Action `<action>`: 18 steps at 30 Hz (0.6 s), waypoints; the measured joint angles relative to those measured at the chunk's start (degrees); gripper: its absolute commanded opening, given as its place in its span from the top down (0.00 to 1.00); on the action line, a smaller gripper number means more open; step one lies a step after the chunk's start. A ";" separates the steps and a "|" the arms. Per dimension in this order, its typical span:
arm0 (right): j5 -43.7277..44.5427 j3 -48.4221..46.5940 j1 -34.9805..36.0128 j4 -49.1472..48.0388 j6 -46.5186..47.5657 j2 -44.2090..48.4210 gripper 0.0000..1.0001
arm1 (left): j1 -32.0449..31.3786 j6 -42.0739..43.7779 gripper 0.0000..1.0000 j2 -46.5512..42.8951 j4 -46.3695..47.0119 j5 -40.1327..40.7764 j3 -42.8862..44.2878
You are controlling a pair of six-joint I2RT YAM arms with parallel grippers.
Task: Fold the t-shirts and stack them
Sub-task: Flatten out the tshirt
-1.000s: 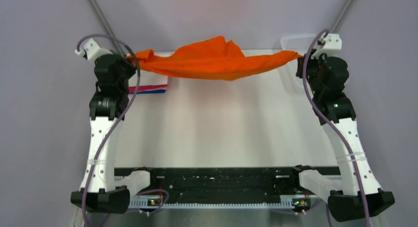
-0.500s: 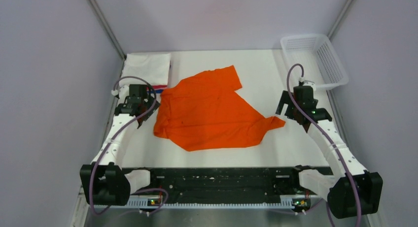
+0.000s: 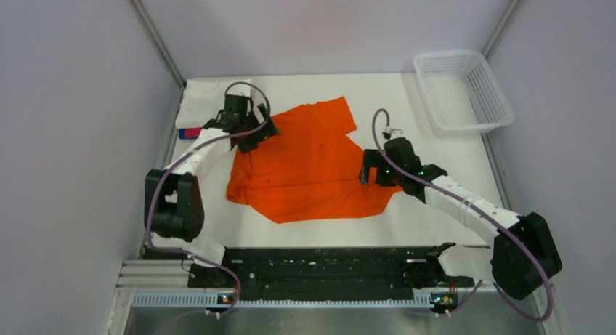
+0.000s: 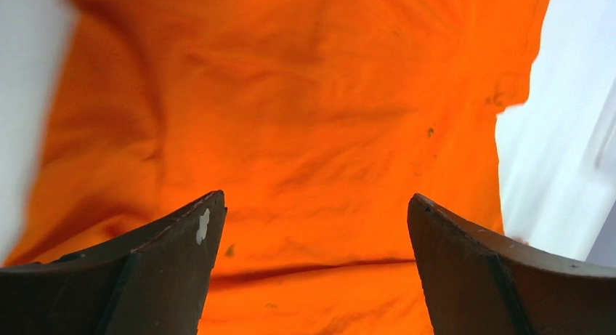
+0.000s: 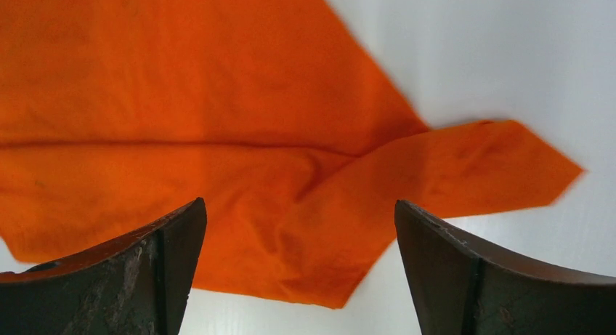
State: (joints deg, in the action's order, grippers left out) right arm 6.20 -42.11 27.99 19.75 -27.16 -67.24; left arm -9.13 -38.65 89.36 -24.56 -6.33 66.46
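A bright orange t-shirt (image 3: 309, 164) lies loose and rumpled on the middle of the white table (image 3: 407, 219). Over its upper left edge hovers my left gripper (image 3: 260, 128). In the left wrist view that gripper (image 4: 314, 211) is open, with orange cloth (image 4: 290, 117) below the gap and nothing between the fingers. My right gripper (image 3: 368, 174) is above the shirt's right edge. It also stands open (image 5: 299, 219), over the shirt's lower right corner (image 5: 312, 248) beside a pointed flap (image 5: 494, 168). At the back left is a stack of folded t-shirts, white (image 3: 207, 95) on top of a pink-red and blue edge (image 3: 190, 134).
A white plastic mesh basket (image 3: 465, 91) sits at the back right corner. Grey walls close in the table on both sides and at the back. The black rail (image 3: 319, 266) with the arm bases runs along the near edge.
A second ago both grippers held the orange shirt stretched in the air at the back. They let go, the shirt dropped flat, and both arms have moved inward over its edges.
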 measured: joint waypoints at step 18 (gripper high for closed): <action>1.77 -8.33 7.80 -8.33 -1.49 -24.70 0.01 | -7.61 -2.40 0.05 4.42 8.92 -2.38 -14.21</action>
State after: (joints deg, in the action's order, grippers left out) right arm 7.97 -50.43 35.79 11.42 -28.64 -91.94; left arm -16.73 -41.06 93.78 -15.64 -8.71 52.25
